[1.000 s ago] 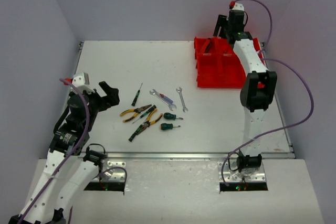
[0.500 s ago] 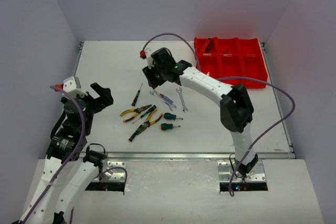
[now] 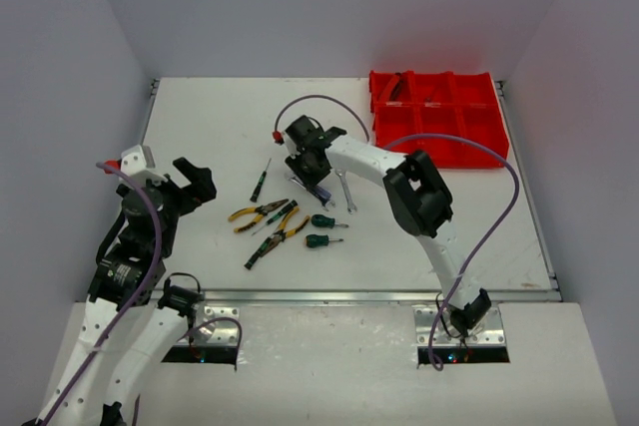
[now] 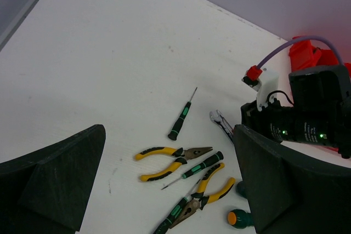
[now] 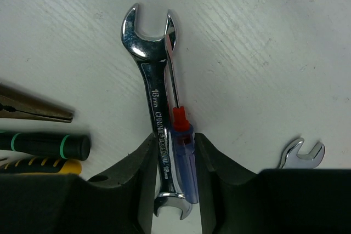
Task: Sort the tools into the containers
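Observation:
My right gripper [image 3: 318,183] [image 5: 174,163] is down on the table, part open around a large silver wrench [image 5: 151,80] and a blue-handled screwdriver [image 5: 184,160] that lie side by side between its fingers. A small silver wrench [image 3: 344,188] [image 5: 300,153] lies just right of it. Yellow-handled pliers [image 3: 258,213] [image 4: 170,160], a second pair [image 3: 288,226] [image 4: 211,193] and green-black screwdrivers [image 3: 260,183] [image 4: 181,119] lie mid-table. Two stubby green screwdrivers [image 3: 321,230] lie nearby. My left gripper [image 3: 200,183] [image 4: 170,190] is open and empty, left of the pile. The red containers [image 3: 434,117] stand at the back right.
The right arm [image 3: 374,162] stretches from its base across the table's middle to the tools. Its wrist and purple cable [image 4: 307,119] show in the left wrist view. White walls close the table at the left, back and right.
My right arm swung from the red containers over to the tool pile, came down over the large wrench and blue screwdriver, and its fingers now bracket them. The left arm drew back slightly.

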{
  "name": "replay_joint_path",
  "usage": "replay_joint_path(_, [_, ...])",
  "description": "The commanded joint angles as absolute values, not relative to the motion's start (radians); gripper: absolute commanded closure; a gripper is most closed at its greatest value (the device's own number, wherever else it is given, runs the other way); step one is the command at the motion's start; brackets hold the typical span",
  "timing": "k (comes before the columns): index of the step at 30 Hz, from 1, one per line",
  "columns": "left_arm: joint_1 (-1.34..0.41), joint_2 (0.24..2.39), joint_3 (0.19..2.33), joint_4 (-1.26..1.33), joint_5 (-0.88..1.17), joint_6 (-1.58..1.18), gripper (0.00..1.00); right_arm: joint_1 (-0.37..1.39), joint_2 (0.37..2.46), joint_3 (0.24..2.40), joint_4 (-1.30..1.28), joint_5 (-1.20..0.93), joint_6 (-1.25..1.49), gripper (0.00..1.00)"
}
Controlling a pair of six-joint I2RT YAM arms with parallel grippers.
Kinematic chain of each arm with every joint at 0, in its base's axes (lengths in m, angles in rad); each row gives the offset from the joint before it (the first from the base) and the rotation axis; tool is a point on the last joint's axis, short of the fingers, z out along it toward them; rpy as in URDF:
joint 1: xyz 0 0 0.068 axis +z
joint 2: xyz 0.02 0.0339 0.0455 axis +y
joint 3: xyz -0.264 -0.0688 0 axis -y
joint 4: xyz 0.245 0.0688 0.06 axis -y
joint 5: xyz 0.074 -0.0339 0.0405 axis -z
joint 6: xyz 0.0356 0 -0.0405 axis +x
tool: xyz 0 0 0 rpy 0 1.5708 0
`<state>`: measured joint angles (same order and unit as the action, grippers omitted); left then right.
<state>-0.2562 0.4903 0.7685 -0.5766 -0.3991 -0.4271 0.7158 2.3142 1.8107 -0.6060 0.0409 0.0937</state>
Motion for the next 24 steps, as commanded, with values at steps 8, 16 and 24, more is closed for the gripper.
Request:
replay_joint_path(8, [-0.265, 0.493, 0.787, -0.537, -0.371, -0.419, 0.0, 0.707, 2.315, 1.818, -0.589, 0.096, 0.073, 0.79])
replay_joint_path(16, [-0.265, 0.492, 0.784, -0.532, -0.36, -0.413, 0.0, 0.683, 2.307, 1.774, -0.583, 0.105, 0.071, 0.79])
replay_joint_path(24, [-0.265, 0.491, 0.783, -0.529, -0.354, -0.411, 0.0, 0.682, 2.291, 1.768, -0.584, 0.08, 0.087, 0.96])
